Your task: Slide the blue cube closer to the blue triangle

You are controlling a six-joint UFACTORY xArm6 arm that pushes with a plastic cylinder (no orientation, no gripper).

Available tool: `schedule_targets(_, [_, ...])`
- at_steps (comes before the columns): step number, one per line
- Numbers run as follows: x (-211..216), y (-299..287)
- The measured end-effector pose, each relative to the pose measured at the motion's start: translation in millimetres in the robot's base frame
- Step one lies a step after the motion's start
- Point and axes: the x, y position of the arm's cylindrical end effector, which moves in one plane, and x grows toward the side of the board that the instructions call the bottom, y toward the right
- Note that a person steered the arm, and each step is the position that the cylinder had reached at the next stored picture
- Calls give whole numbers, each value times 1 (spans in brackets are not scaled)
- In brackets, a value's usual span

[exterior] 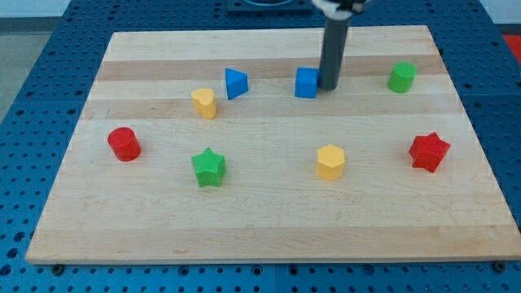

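The blue cube [306,82] sits on the wooden board near the view's top, a little right of centre. The blue triangle [235,83] lies to its left at about the same height, with a gap of bare board between them. My tip [329,87] stands right against the cube's right side, at the end of the dark rod that comes down from the view's top.
A yellow block [204,103] lies just left of and below the triangle. A green block [401,77] is at the top right. A red cylinder [124,144], a green star [209,167], a yellow hexagon [330,162] and a red star [429,152] lie lower down.
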Motion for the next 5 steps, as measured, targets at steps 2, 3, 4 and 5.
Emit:
schedule_targets(2, [4, 9])
schedule_targets(3, [-35, 28])
schedule_targets(4, [-38, -8])
schedule_targets(5, [-2, -52])
